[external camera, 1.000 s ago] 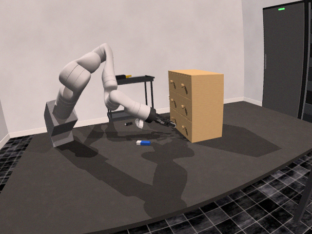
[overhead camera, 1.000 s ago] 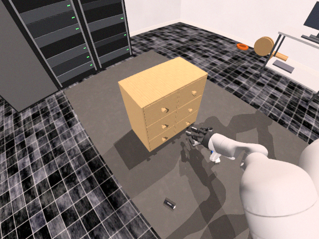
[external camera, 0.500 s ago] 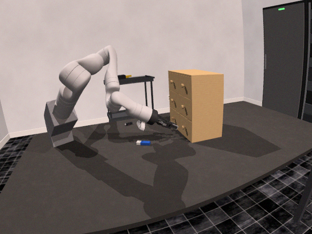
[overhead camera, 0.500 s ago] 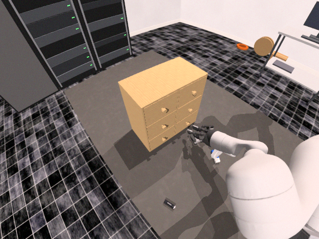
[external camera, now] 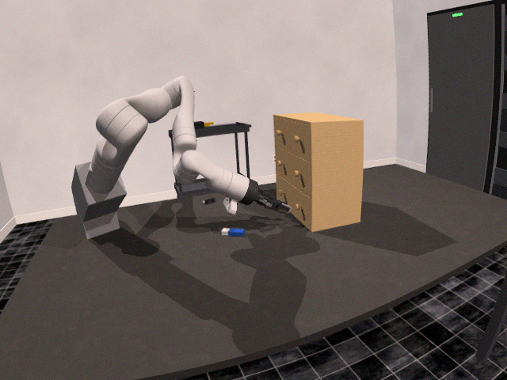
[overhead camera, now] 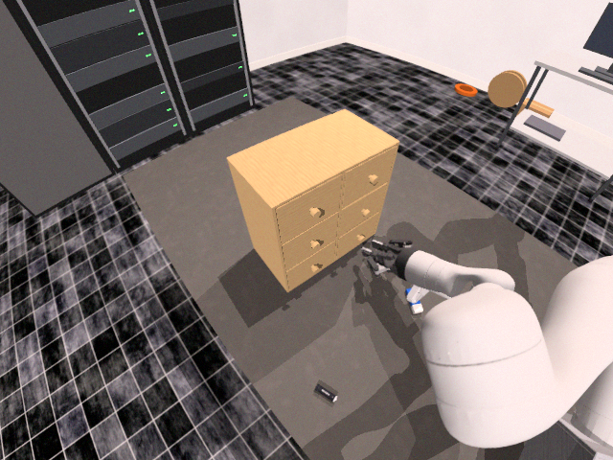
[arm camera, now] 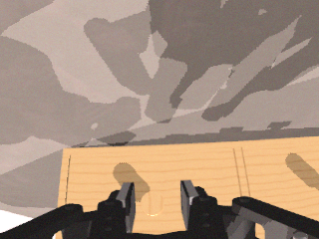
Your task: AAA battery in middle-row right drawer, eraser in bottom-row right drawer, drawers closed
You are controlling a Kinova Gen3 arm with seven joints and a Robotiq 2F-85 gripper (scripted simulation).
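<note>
Holding nothing, my claw [overhead camera: 371, 246] [external camera: 286, 208] [arm camera: 158, 195] stands partly open by the bottom-right drawer's knob [overhead camera: 361, 237] [arm camera: 155, 206]. The eraser [overhead camera: 416, 308] [external camera: 233, 232] lies on the table [overhead camera: 197, 197] [external camera: 172, 319] behind the claw, while the battery [overhead camera: 326, 393] [external camera: 208, 200] lies there well apart from the chest [overhead camera: 257, 222] [external camera: 336, 172] [arm camera: 199, 169].

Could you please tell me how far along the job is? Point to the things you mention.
Neither item is stored: the battery [overhead camera: 326, 392] [external camera: 208, 200] and eraser [overhead camera: 416, 308] [external camera: 233, 232] lie outside the closed chest [overhead camera: 316, 153] [external camera: 335, 172] [arm camera: 199, 169]. The open end effector [overhead camera: 370, 246] [external camera: 288, 209] [arm camera: 158, 195] is at the bottom-right knob [overhead camera: 361, 238] [arm camera: 154, 206]. Opening, loading and closing remain.
</note>
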